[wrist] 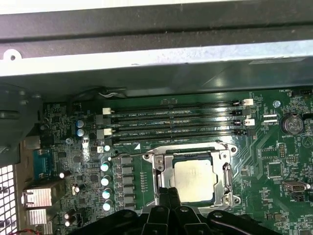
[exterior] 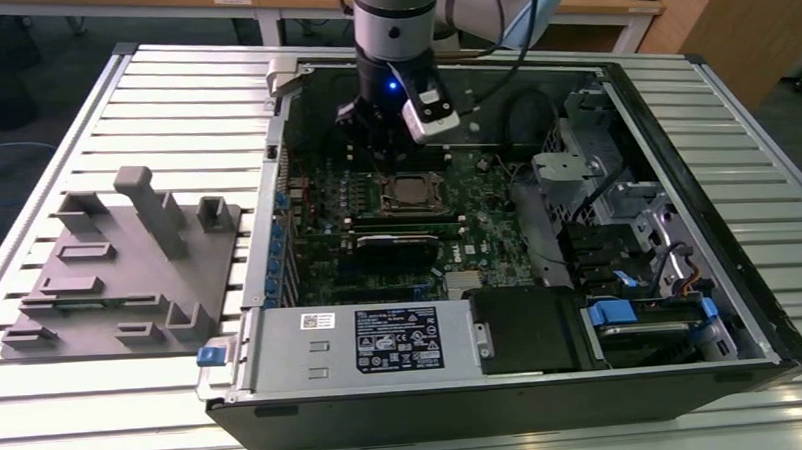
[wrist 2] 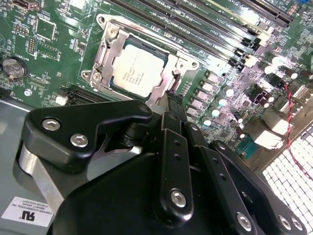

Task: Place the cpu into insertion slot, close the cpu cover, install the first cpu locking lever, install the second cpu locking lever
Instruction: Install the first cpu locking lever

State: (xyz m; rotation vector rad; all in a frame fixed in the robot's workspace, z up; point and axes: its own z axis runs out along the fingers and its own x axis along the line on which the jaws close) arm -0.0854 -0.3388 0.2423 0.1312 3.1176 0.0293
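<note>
I reached down on my arm (exterior: 391, 35) into the open computer case (exterior: 728, 214), which lay on its side on the slatted bench (exterior: 170, 103). My fingers (wrist: 169, 195) (wrist 2: 171, 100) were pressed together with nothing between them. Their tips hung just beside one edge of the socket (wrist: 190, 158) on the green board (wrist: 274, 161); whether they touched the metal there I could not tell. The chip (wrist: 193, 181) (wrist 2: 139, 68) sat inside the socket, its dull silver top facing up. The cover (wrist: 161, 171) (wrist 2: 110, 54) lay flat over it, so the chip showed through the square window in its middle. A thin metal lever (wrist: 228, 171) ran along one side of the cover; I could not tell whether it was hooked down. In the first wrist view, four long memory slots (wrist: 176, 122) lay just beyond the socket, parallel to its edge. In the exterior view, a grey moulded tray (exterior: 123, 285) stood on the bench to the exterior view's left of the case, well apart from my fingers. The boxy power supply (exterior: 378, 341) sat at the near end of the case.
</note>
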